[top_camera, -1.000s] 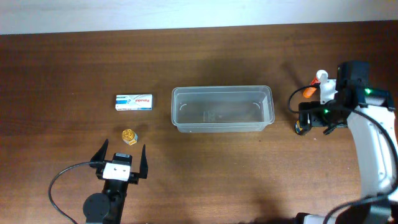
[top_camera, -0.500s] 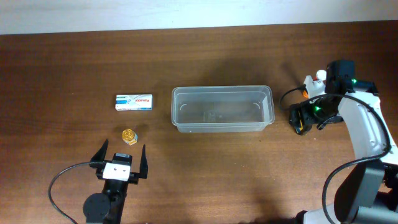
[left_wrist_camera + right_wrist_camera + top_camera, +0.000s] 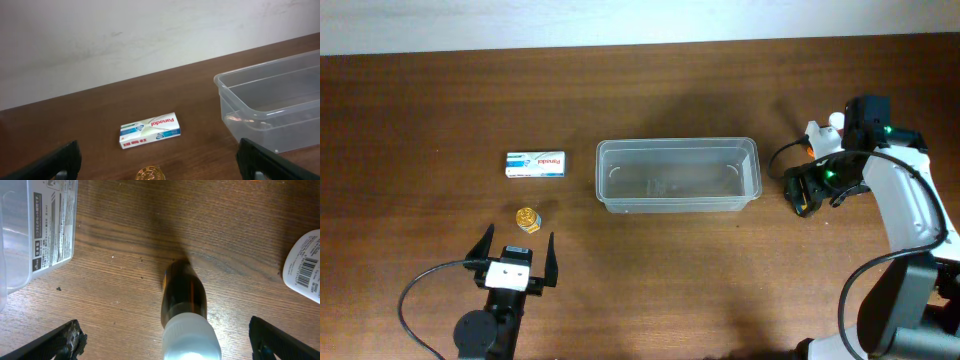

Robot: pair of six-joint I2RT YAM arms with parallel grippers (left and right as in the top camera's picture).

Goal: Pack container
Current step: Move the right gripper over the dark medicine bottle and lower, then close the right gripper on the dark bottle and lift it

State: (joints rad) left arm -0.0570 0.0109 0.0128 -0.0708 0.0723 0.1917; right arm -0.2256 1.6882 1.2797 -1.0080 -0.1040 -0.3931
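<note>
Box (image 3: 535, 164) outside container (image 3: 620, 190), well apart.

The small white box (image 3: 150, 129) on the worktop, left of the container (image 3: 250, 125), bears the brand "Panadol" in red, right way up from the left wrist camera. Its finer print is too small to read. A white label (image 3: 50, 225) on the container's end carries dense black print, illegible. A white item (image 3: 306, 255) to the right shows a barcode (image 3: 299, 269), its digits unreadable.
</note>
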